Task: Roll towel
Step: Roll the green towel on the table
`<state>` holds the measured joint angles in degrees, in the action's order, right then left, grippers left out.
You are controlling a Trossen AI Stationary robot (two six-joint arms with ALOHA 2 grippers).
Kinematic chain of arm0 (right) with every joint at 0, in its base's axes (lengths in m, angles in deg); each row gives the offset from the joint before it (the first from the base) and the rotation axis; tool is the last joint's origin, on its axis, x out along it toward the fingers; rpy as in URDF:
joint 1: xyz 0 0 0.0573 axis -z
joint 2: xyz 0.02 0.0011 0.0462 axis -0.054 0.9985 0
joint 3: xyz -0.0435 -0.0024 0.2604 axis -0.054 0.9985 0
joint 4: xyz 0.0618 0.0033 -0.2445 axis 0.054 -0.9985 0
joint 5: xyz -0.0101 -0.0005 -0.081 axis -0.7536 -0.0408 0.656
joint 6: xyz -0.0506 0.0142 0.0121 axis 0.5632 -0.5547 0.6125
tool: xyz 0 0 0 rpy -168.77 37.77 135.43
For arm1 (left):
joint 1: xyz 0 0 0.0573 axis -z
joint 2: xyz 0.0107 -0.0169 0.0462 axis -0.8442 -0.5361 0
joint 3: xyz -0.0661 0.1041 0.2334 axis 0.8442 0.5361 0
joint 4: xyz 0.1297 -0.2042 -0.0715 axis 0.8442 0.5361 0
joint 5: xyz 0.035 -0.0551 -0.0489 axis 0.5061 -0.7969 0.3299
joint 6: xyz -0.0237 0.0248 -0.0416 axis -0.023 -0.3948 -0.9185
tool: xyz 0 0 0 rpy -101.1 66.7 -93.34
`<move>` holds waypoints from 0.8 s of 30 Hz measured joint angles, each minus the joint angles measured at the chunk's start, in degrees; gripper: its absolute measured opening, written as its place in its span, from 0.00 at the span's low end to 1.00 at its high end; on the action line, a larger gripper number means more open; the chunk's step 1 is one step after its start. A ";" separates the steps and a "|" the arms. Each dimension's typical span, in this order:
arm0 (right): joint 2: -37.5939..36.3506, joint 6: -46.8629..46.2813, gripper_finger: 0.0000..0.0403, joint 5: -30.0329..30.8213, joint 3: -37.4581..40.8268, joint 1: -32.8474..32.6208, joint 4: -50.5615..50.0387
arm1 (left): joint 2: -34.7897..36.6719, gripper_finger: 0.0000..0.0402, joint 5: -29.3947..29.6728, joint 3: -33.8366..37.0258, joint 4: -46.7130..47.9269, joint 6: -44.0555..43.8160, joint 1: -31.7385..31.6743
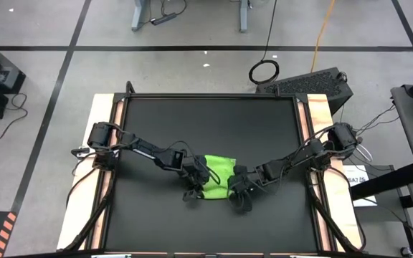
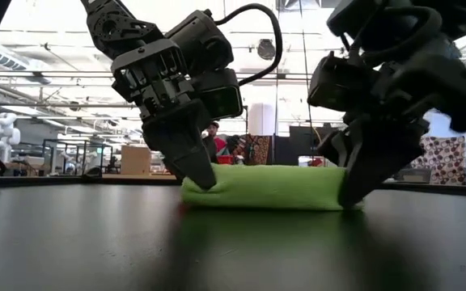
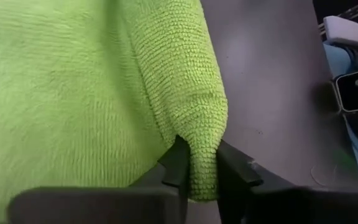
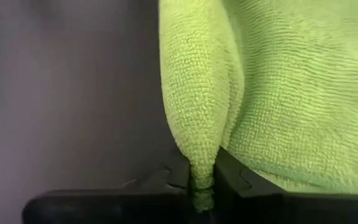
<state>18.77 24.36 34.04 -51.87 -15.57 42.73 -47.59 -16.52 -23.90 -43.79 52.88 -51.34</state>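
The lime-green towel (image 1: pixel 219 176) lies on the black table (image 1: pixel 214 122), a little near of the middle. Its near edge is turned up into a thick fold that shows as a low roll in the low view (image 2: pixel 269 187). My left gripper (image 1: pixel 194 188) is at the fold's left end, shut on it. My right gripper (image 1: pixel 239 197) is at the fold's right end, shut on it. Both point down at the table. My left gripper pinches the left end of the towel's folded near edge (image 3: pixel 201 163) between its two fingers, several layers thick. The fingers come from above, slanting down. The fold rests on the table. My right gripper pinches the right end of the same folded edge (image 4: pixel 202 168) between its two fingers, several layers. The fingers come from above, slanting down. The rest of the towel lies flat on the table beyond the fold.
The black table has wooden side rails (image 1: pixel 106 179) on the left and right. Bare black surface lies far of the towel and near of it. Beyond the table is a workshop floor with cables and equipment (image 1: pixel 314 82); people and shelves show far off in the low view.
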 joint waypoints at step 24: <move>-2.15 -4.94 0.02 -15.41 0.23 3.34 -2.72 | 12.92 0.47 34.47 0.02 1.30 21.43 11.04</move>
<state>16.62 19.43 18.63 -51.65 -12.23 40.01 -34.67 17.95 -23.88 -42.50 74.31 -40.30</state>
